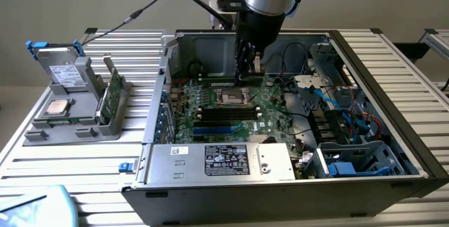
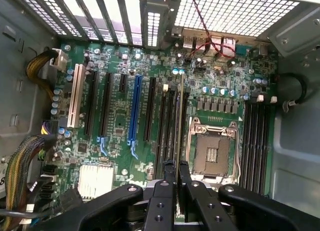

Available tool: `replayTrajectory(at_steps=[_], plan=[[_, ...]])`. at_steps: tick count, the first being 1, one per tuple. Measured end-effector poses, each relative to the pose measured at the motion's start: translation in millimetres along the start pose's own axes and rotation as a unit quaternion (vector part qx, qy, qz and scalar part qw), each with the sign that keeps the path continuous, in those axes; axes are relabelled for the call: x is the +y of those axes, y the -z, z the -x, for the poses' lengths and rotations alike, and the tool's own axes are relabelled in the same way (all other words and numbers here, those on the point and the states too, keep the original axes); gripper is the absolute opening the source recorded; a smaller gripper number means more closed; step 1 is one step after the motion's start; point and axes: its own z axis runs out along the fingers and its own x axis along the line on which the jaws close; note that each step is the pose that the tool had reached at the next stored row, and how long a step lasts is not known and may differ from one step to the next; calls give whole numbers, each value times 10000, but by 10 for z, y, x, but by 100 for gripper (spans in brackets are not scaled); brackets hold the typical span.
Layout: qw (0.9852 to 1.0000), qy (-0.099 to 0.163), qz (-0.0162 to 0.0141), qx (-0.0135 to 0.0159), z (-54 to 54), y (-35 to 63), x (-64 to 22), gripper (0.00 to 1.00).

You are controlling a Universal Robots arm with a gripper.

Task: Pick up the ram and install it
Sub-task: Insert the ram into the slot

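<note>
The ram [image 2: 178,121] shows edge-on in the wrist view as a thin green stick running away from the fingertips. My gripper [image 2: 176,167] is shut on it nearer its middle. The stick lies in line with the long black slots [image 2: 166,126] beside the square silver socket [image 2: 212,153]. Whether it touches a slot I cannot tell. In the exterior view my gripper [image 1: 244,79] reaches down into the open computer case [image 1: 393,106], just behind the socket [image 1: 232,98] on the green motherboard [image 1: 238,119].
More black slots [image 2: 255,141] lie on the socket's other side. Cable bundles [image 2: 30,166] and drive cages [image 1: 350,153] crowd the case. At the exterior view's left a grey holder [image 1: 77,127] carries a green board [image 1: 111,93], a processor [image 1: 56,109] and a drive [image 1: 67,72].
</note>
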Motion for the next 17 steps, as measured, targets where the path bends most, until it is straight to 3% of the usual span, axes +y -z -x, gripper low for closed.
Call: replayTrajectory(at_steps=[17], plan=[[10000,-86,-38,-10,-26,-306,-39,14]])
